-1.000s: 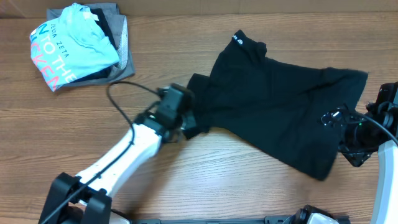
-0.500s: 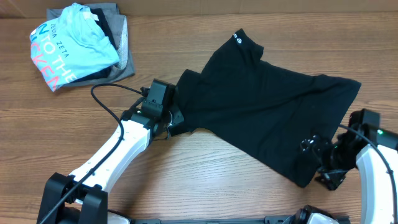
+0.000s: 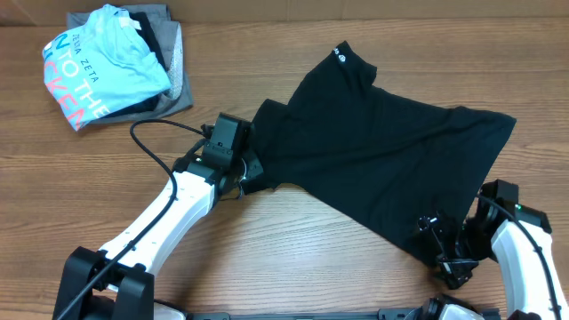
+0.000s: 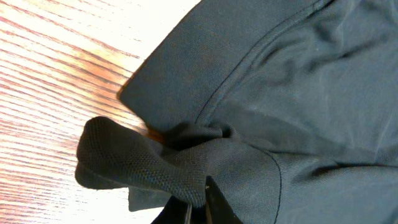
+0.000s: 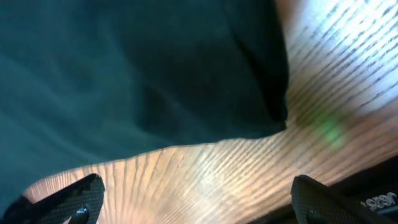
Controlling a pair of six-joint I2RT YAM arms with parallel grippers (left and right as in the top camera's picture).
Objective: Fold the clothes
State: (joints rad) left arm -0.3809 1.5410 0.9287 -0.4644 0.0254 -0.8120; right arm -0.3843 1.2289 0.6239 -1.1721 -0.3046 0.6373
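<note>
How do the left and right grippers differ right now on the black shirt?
The left gripper is shut, pinching the black T-shirt by its sleeve; the right gripper is wide open and holds nothing. The left gripper has bunched fabric between its fingers, while the right gripper, at the hem corner, has bare table between its fingers. Both sit at the shirt's edge.

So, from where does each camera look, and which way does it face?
Overhead: above the table, facing straight down on the black T-shirt; left arm and right arm show.
Left wrist: facing down at the bunched sleeve; left gripper shut on it.
Right wrist: low over the table, facing the shirt's edge; right gripper open.
All three share the T-shirt.
</note>
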